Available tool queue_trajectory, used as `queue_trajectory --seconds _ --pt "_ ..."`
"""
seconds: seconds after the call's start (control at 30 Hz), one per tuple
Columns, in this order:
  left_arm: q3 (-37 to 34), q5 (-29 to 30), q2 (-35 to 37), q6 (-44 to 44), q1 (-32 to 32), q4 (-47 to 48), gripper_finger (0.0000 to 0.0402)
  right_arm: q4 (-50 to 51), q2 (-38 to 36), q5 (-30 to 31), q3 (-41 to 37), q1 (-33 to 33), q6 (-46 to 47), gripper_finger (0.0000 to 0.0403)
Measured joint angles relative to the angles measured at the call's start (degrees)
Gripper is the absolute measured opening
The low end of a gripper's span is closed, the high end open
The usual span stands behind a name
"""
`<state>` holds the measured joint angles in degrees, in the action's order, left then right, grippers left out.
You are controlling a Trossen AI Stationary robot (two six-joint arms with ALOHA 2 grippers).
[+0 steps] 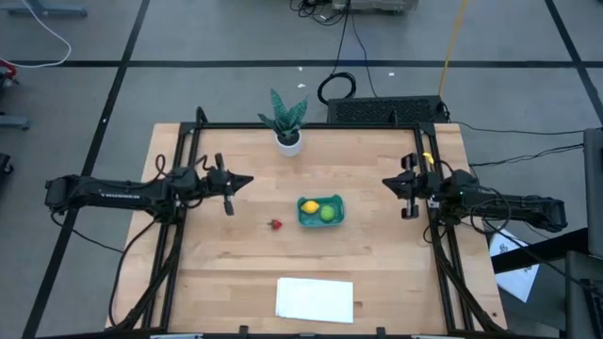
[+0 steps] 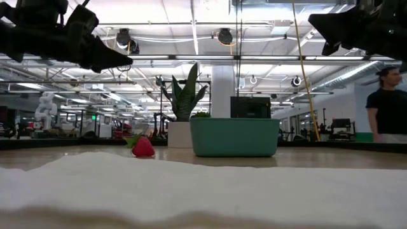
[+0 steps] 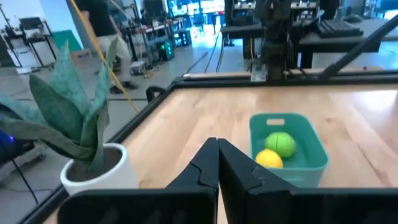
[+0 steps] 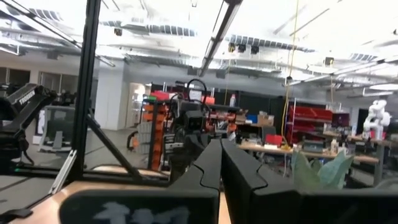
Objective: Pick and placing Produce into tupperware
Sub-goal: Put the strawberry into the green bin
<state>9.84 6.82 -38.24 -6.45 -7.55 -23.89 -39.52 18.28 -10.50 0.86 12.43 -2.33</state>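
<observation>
hovered level above the table either side of the shallow teal plastic tupperware [image 1: 321,212]: left gripper [image 1: 247,180] and right gripper [image 1: 387,182], both clenched, empty, tips pointed inward.

A teal container [image 1: 321,221] is sitting on a pale wooden table [image 1: 377,273] with a light plank grain. Inside it, a yellow lemon [image 1: 308,207] and a lime-green ball [image 1: 327,213] are showing. A small red strawberry [image 1: 275,224] with a green leafy top is lying on the wood. A plant [image 1: 285,114] with dark green, faintly banded leaves is standing in a white pot [image 1: 288,142]. A plain white sheet [image 1: 315,299] is lying on the table. Both robot arms [image 1: 113,192] are showing black, as is the table's frame [image 1: 311,125].
</observation>
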Motion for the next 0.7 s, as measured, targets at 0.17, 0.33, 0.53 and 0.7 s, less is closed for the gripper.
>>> queue_trajectory --seconds 0.17,0.33,0.53,0.7 --pt "-0.48 0.12 0.00 -0.07 0.00 -0.05 0.0001 2.70 0.02 -0.02 0.00 0.00 0.31 0.0000" --pt "-0.50 0.12 0.02 -0.72 0.00 0.64 0.0011 1.90 0.02 -0.03 0.00 0.00 0.04 0.0000" --pt "-0.52 -3.36 0.01 -3.61 0.02 2.78 0.0019 -0.73 0.02 -0.07 0.00 -0.02 -1.88 0.0000" --pt "-0.52 -4.26 0.02 -2.32 0.01 2.70 0.0005 -2.34 0.00 -0.07 0.00 -0.02 -1.86 0.0000"
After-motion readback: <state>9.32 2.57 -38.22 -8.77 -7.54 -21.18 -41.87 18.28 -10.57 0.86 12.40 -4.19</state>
